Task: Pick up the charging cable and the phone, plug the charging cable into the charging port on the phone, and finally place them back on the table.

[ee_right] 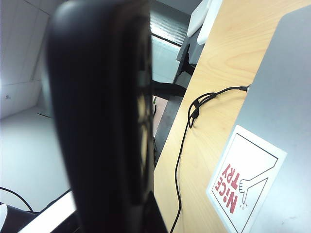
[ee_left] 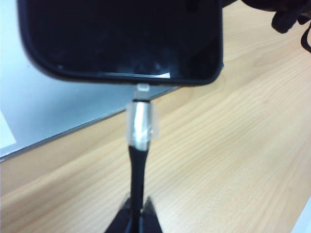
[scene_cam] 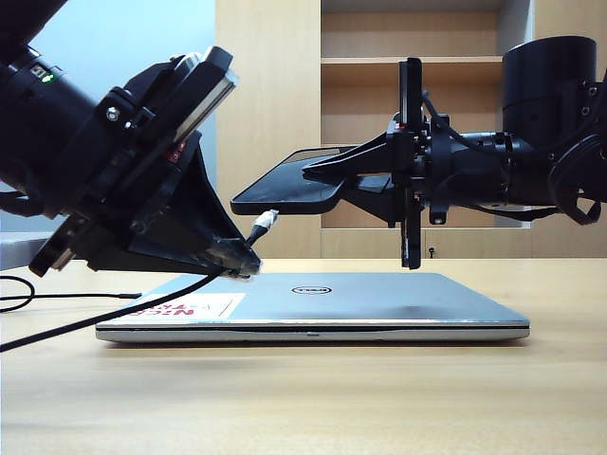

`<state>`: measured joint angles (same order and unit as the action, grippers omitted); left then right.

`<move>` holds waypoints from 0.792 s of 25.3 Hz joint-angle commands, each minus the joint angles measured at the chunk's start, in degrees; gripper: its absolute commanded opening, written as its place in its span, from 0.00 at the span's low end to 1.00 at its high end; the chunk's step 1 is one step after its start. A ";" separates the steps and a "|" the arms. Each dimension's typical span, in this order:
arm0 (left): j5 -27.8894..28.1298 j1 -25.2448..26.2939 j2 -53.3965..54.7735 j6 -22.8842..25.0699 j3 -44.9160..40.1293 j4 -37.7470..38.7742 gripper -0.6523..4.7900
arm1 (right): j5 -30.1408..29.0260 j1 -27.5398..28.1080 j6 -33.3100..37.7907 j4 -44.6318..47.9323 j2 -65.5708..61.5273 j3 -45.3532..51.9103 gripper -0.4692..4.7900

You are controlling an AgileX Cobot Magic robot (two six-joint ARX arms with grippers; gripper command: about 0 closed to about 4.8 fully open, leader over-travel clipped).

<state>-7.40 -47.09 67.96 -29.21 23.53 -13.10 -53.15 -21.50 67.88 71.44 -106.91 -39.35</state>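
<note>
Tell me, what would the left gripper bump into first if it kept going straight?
Probably the slim black phone: the left gripper aims the thin black charging cable's silver plug at its short edge.

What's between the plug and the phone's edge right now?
Almost nothing: in the left wrist view the plug tip sits right at the phone edge; whether it has entered is unclear.

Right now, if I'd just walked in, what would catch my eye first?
Two black arms meet in mid-air above a closed silver laptop on the table. The right gripper holds the phone flat, and the left gripper aims the charging cable at its short edge. From the left wrist, the silver plug's tip sits right at the charging port.
</note>
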 commanded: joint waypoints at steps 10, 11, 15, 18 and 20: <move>0.07 0.04 -0.20 0.17 0.31 -1.14 0.11 | -0.52 -0.09 -0.76 2.54 0.48 -0.17 0.08; 0.07 0.04 -0.20 0.17 0.31 -1.14 0.11 | -0.39 -0.09 -0.55 2.51 0.48 -0.17 0.08; 0.07 0.04 -0.22 0.13 0.31 -1.14 0.11 | -0.46 -0.09 0.09 2.54 0.48 -0.17 0.08; 0.07 0.04 -0.20 0.09 0.31 -1.14 0.11 | -0.76 -0.09 0.07 2.56 0.48 -0.17 0.08; 0.07 0.04 -0.20 0.11 0.31 -1.14 0.11 | -1.03 -0.09 -0.02 2.58 0.48 -0.17 0.08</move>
<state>-7.40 -47.09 67.96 -29.21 23.53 -13.30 -53.19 -21.50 67.88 71.64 -106.91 -39.33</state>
